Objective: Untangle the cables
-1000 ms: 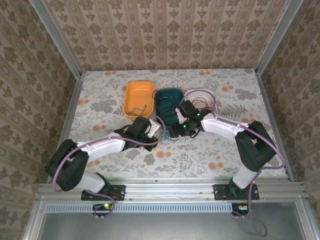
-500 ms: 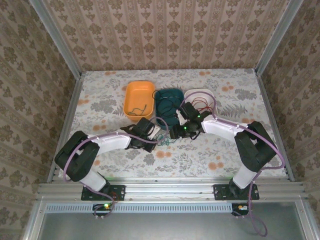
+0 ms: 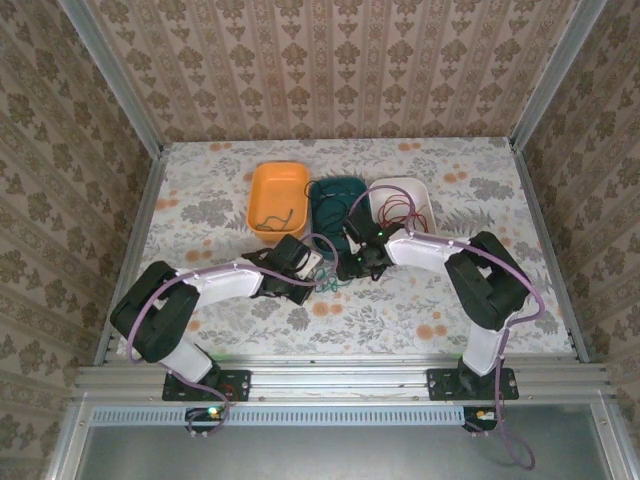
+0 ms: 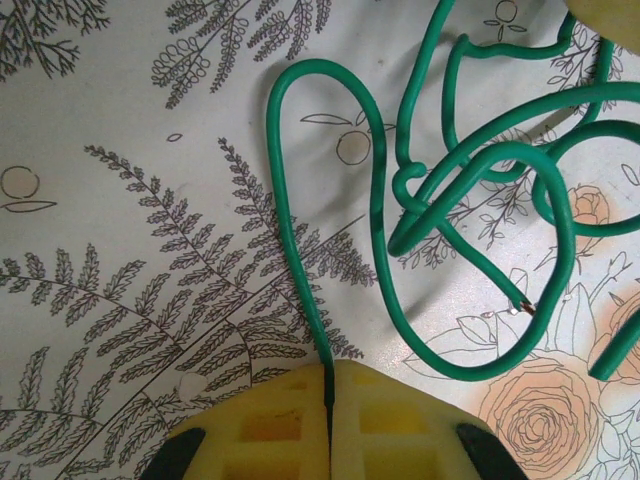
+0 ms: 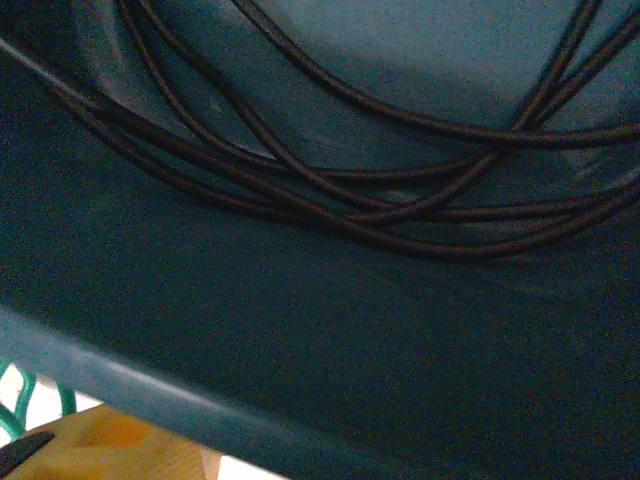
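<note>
Left tool (image 4: 328,385) pinched tight on a thin green plastic-coated cable (image 4: 372,190) — its loops lie knotted on the floral-print table (image 4: 110,140). Right tool (image 3: 357,262) sits at the rim of a deep teal plastic bin (image 5: 300,330) holding thin dark cables (image 5: 330,205) (jaw gap can't be told). Risk: a straight pull cinches the green knot — and the right tool may nudge the bin.
</note>
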`<move>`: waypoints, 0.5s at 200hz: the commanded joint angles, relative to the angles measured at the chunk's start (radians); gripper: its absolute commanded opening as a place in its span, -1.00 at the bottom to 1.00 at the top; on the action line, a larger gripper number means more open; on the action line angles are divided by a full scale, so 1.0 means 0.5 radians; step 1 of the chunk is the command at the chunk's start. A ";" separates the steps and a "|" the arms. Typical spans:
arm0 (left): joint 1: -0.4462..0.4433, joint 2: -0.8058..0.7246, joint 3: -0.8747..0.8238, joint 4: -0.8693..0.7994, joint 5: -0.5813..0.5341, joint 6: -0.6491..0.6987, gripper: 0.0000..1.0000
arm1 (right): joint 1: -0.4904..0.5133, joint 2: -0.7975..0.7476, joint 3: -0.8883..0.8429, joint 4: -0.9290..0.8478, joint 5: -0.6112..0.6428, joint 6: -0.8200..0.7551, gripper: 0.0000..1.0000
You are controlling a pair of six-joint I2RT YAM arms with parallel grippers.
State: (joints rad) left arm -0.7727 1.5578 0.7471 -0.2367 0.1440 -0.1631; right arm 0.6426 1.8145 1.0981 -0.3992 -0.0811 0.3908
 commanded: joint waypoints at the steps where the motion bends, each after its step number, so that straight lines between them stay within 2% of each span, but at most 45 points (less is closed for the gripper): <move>1: -0.027 0.042 0.037 -0.097 -0.006 0.038 -1.00 | 0.068 0.065 0.078 -0.045 0.236 -0.048 0.07; 21: -0.029 0.021 0.037 -0.106 -0.009 0.047 -1.00 | 0.120 0.104 0.090 -0.087 0.395 -0.064 -0.03; 57: -0.029 -0.056 0.018 -0.110 -0.043 0.072 -1.00 | 0.132 0.116 0.036 -0.099 0.538 -0.038 -0.50; 78: -0.028 -0.125 0.004 -0.130 -0.270 0.038 -1.00 | 0.132 0.056 -0.052 -0.072 0.546 -0.017 -0.77; 100: -0.004 -0.243 -0.031 -0.120 -0.573 -0.039 -1.00 | 0.129 -0.043 -0.166 -0.073 0.566 -0.009 -0.90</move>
State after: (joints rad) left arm -0.7792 1.5150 0.7486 -0.2691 0.0360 -0.1570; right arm 0.7078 1.8332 1.0908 -0.3878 0.1543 0.3695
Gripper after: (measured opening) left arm 0.055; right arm 0.080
